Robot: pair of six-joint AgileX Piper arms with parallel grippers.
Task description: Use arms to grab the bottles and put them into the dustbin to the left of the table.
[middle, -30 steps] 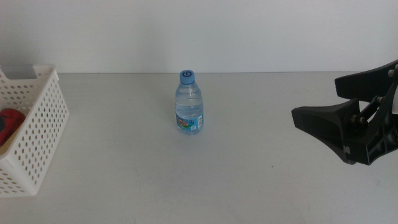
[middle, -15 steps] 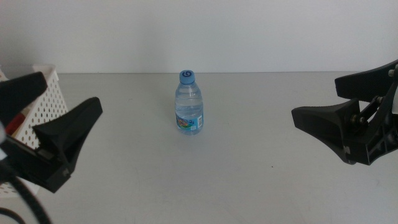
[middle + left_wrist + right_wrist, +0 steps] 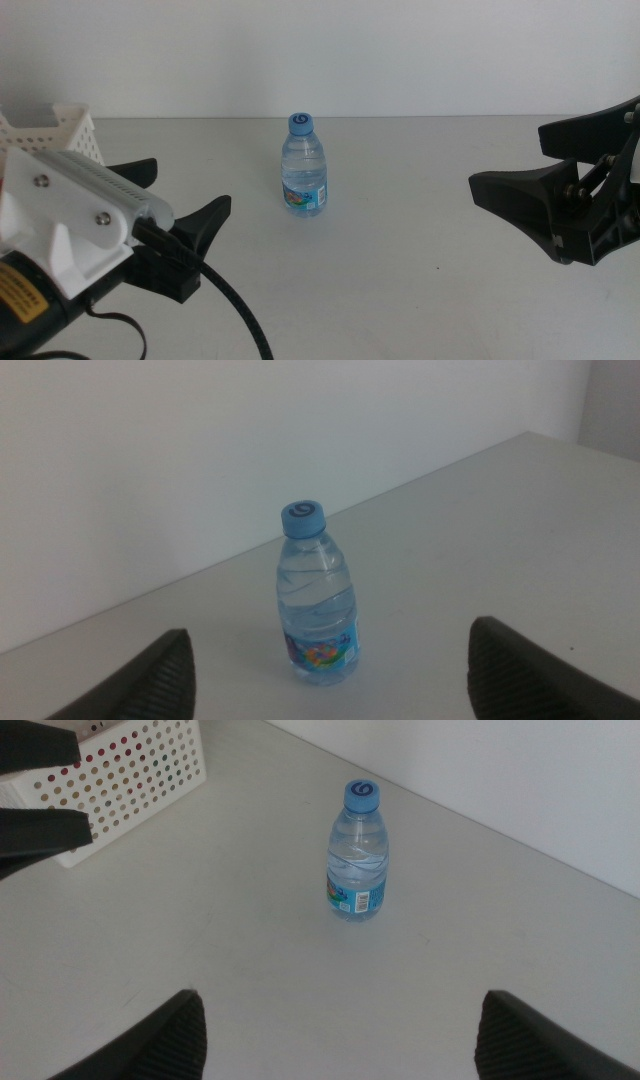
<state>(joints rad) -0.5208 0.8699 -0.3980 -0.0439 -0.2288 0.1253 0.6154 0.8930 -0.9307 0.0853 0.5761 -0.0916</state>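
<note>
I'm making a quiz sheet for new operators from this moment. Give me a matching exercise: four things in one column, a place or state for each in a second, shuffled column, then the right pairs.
Things:
1. water bottle
2. left end effector
3. right end effector
4. dustbin

Places or states:
A. at the table's left edge, partly hidden behind an arm
B. open, at the right side of the table
C. upright on the table, blue cap on, untouched
D. open, jaws pointing toward the bottle from the left

Pairs: 1-C, 2-D, 3-B, 4-A
</note>
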